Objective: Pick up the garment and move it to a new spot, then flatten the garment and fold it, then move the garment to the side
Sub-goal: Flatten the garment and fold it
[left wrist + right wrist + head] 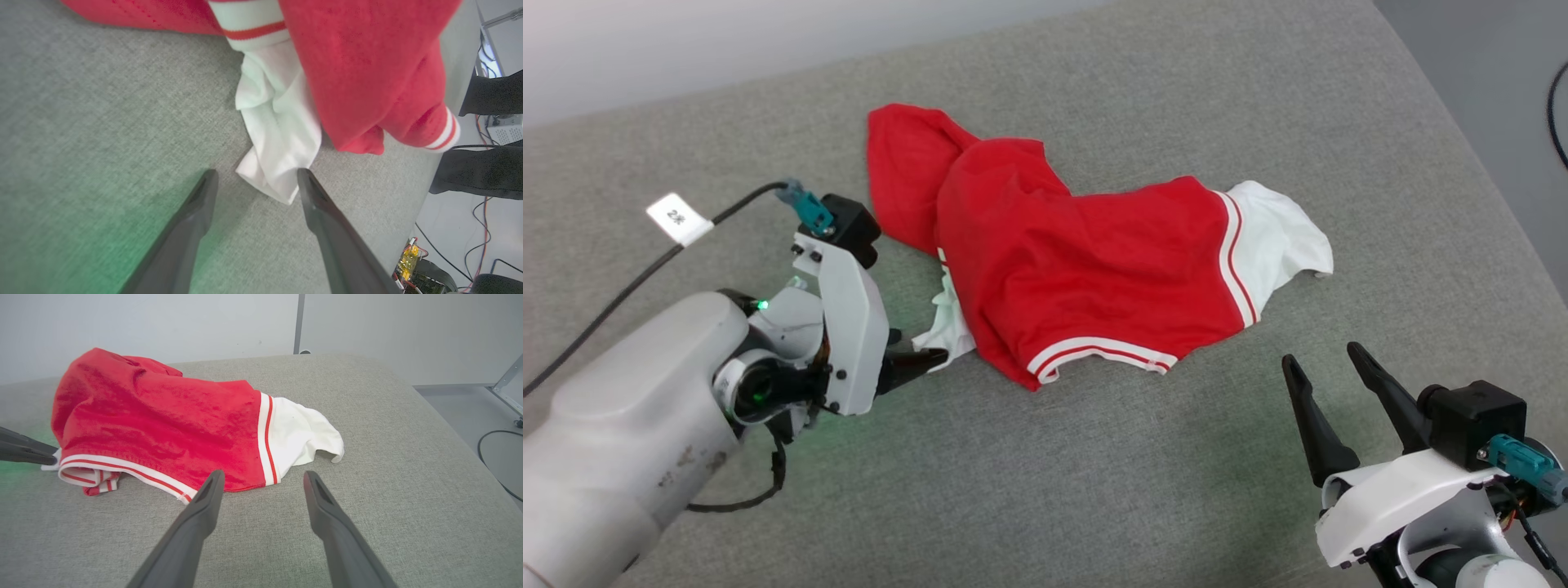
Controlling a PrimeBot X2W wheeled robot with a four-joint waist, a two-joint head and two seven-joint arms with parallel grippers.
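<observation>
Left gripper (925, 359) is hovering low over the surface (1094, 490), jaws apart, tips straddling the corner of the white sleeve (278, 134), not pinching it yet. Garment (1094, 269) is lying crumpled mid-surface, directly ahead of those tips, long axis running left to right across the robot. Right gripper (1319, 353) is hovering, also spread, near the hem (1103, 347) but apart from it. Left one is nearer and is probably taking the sleeve first.
</observation>
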